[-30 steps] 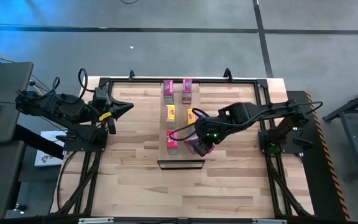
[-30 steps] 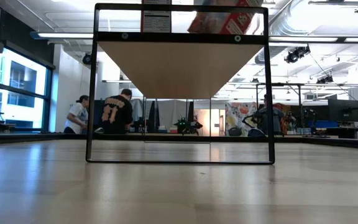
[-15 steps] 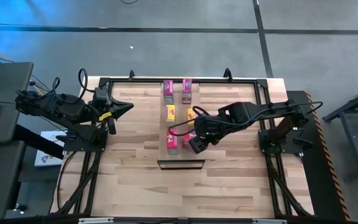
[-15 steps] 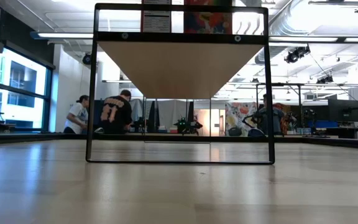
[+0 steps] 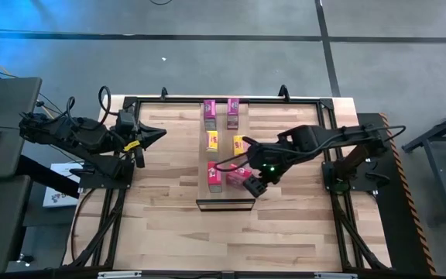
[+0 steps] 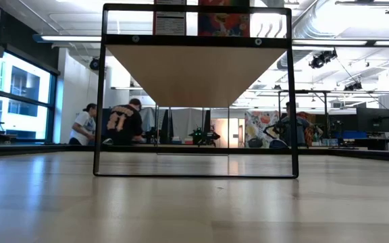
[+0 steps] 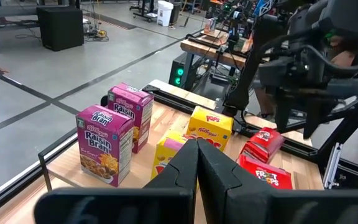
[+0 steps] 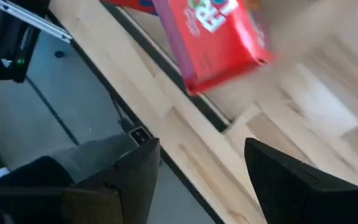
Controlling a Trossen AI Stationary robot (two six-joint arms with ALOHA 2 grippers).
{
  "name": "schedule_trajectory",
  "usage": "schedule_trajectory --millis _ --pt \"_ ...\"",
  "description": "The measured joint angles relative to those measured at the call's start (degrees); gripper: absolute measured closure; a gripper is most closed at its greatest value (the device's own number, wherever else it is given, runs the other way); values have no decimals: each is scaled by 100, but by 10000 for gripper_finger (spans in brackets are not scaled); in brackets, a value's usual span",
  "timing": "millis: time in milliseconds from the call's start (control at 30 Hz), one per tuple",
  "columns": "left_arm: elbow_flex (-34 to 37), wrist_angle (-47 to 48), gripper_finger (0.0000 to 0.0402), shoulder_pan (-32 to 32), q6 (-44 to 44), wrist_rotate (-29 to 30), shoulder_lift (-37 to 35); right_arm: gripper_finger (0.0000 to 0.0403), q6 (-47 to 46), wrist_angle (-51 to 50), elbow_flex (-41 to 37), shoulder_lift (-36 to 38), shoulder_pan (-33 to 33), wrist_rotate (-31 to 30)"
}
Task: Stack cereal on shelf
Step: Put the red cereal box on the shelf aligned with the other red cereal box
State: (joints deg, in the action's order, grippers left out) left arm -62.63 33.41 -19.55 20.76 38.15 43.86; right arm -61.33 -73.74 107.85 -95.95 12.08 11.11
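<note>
The right pincer [image 5: 255, 186], fingers spread and empty, hovers just beside the small red-pink cardboard cereal box [image 5: 236, 176] on the pale wooden shelf [image 5: 224, 147]; a careless retreat could topple it.

I count six cereal boxes on one shelf [image 5: 224, 203]: two magenta-pink [image 5: 209, 113] [image 5: 232, 112], two yellow [image 5: 213, 141] [image 5: 238, 144], two red-pink [image 5: 214, 175] [image 5: 236, 175]; two arms, two grippers [image 5: 157, 134] [image 5: 255, 188]; three people [image 6: 127, 123] beyond the table.
</note>
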Motion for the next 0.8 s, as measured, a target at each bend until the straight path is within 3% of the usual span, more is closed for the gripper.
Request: schedule_trajectory --millis 133,333,433,633,800 --pt "0 -3 402 0 6 0 0 217 107 -709 9 195 1 -459" --pt "0 -8 402 0 14 0 1 383 289 -1383 -87 215 196 -1538" --pt "0 -20 402 2 13 -2 1 381 233 -1132 -618 400 260 -1549" --pt "0 -30 401 0 18 -2 2 397 -409 1206 -2854 1530 280 -1309" --pt "0 -28 402 2 38 -2 0 401 -1112 3255 -4225 2361 63 -2199"
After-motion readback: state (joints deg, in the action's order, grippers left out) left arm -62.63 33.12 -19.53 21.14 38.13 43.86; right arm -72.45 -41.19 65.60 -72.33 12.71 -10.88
